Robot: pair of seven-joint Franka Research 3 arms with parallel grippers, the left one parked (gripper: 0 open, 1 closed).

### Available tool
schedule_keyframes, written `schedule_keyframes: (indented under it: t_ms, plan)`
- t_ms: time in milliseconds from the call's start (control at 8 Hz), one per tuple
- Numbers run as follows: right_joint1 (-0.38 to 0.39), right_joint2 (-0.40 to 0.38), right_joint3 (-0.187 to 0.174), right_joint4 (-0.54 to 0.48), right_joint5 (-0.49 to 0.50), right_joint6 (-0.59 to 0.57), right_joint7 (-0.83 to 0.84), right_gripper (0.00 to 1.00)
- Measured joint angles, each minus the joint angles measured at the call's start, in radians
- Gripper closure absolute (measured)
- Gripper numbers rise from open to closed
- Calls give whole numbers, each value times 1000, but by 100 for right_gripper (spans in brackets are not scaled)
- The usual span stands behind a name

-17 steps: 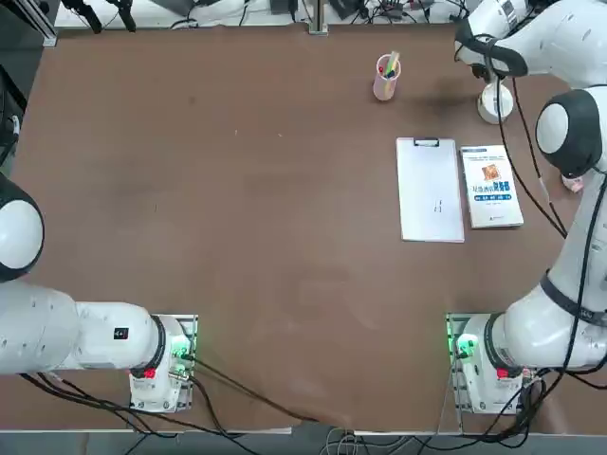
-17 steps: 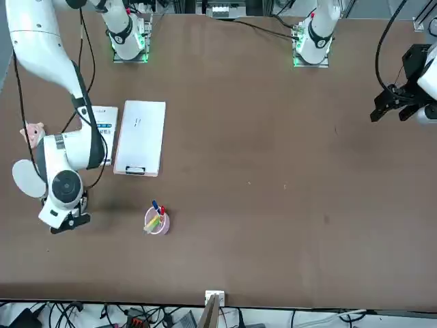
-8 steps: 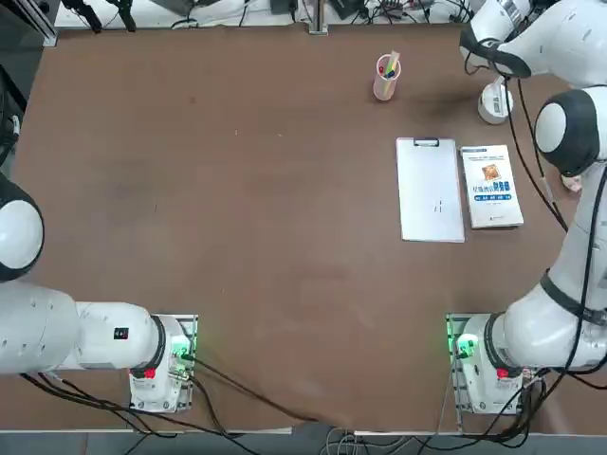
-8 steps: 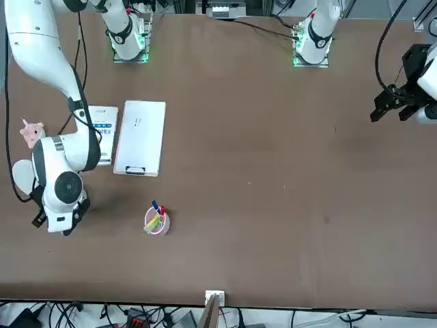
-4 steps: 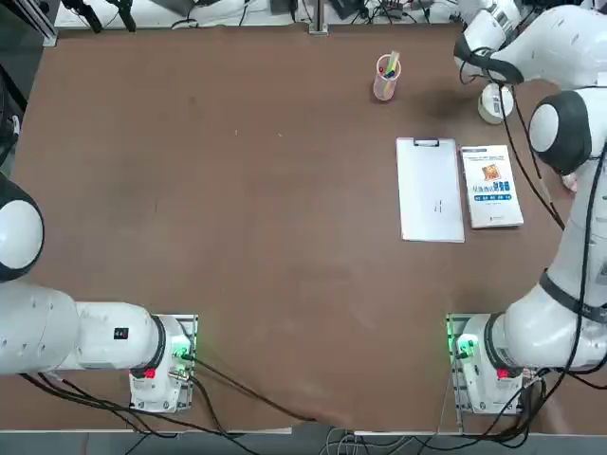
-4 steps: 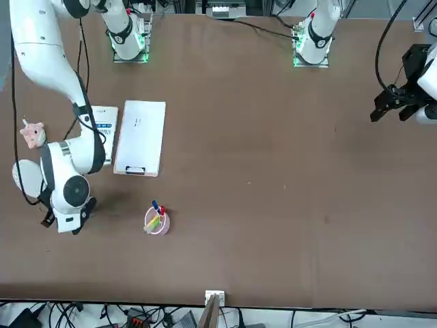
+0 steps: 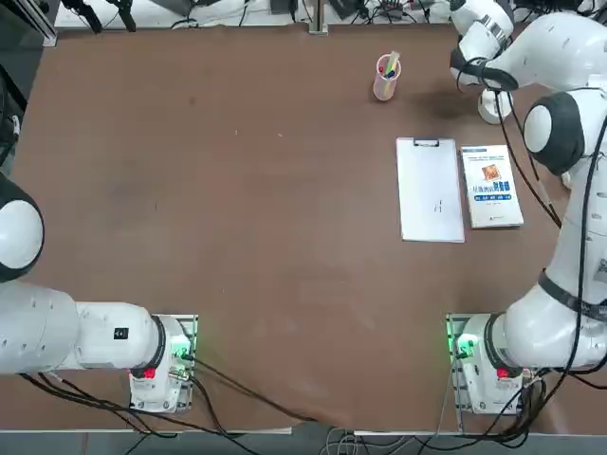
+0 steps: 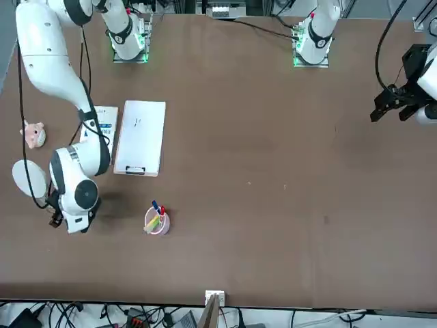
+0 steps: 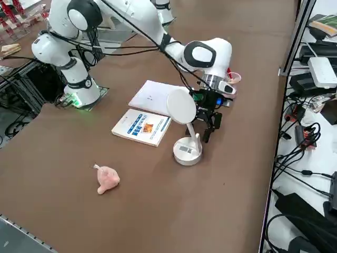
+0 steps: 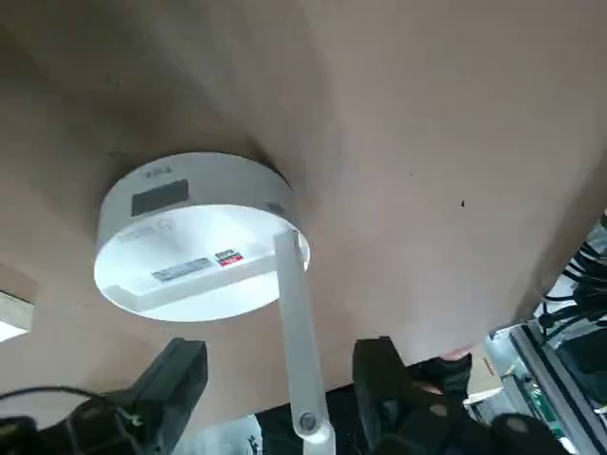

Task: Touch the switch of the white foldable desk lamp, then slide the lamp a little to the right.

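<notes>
The white desk lamp stands on its round disc base point(image 9: 187, 152) near the table's far right corner, with a thin upright arm point(image 10: 296, 313) and a round flat head point(image 9: 181, 105). Seen from overhead, part of the base point(image 7: 494, 105) shows beside my wrist. My right gripper point(image 9: 209, 125) hangs low on the lamp's left side, just above the table. In the wrist view its gripper point(image 10: 281, 377) is open, and the two dark fingers point(image 10: 180, 374) straddle the thin arm without pressing it. The base point(image 10: 194, 237) lies just beyond them.
A pink pen cup point(image 7: 386, 78) stands left of the lamp. A white clipboard point(image 7: 431, 190) and a booklet point(image 7: 490, 185) lie nearer my base. A small pink toy point(image 9: 107, 179) sits by the table's right edge. Cables and boxes crowd the far edge.
My right wrist has turned at the lamp's left side and dropped low. The lamp's base stays where it was.
</notes>
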Motion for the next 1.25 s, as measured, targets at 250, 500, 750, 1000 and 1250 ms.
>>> schedule_keyframes:
  t_ms: [250,500,750,1000,1250]
  plan:
    - [0,0,0,2,-24,0,-35,11]
    - [1,0,0,3,-35,-4,-63,30]
    - [4,0,0,5,-46,-12,-67,70]
    - [6,0,0,7,-48,-20,-73,85]
    - [7,0,1,10,-48,-40,-74,85]
